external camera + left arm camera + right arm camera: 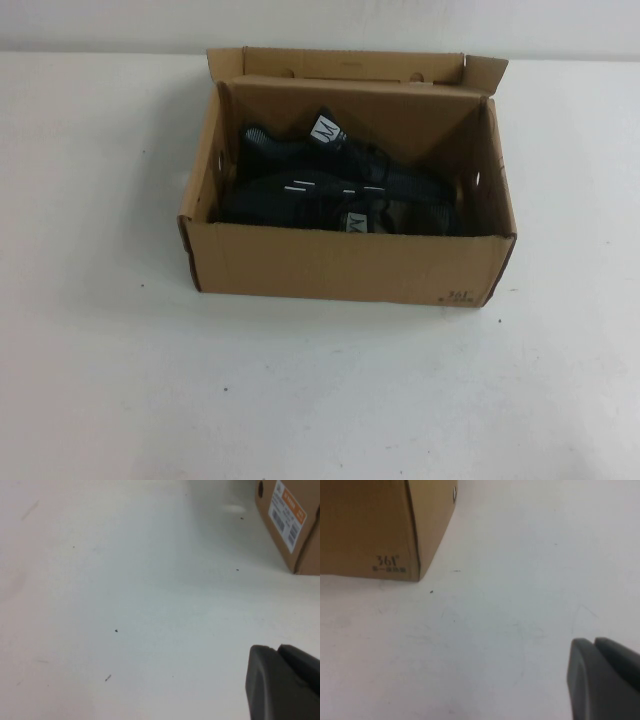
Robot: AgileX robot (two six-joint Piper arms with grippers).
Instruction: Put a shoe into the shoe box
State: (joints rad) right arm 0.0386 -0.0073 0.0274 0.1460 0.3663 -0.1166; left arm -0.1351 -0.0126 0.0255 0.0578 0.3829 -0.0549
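Observation:
The brown cardboard shoe box [340, 265] stands open in the middle of the table, its flap lid [350, 65] folded back. Two black mesh shoes lie inside it: one [300, 187] near the front wall with white dashes on its side, the other [327, 130] behind it with its white tongue label up. Neither arm shows in the high view. My left gripper [275, 651] is shut and empty above bare table, with a box corner [309, 550] far from it. My right gripper [594, 643] is shut and empty, apart from the box's printed corner [365, 525].
The white table [320, 400] surrounds the box on all sides. An orange and white label [286, 511] is on the box's end wall. A pale wall runs along the table's far edge.

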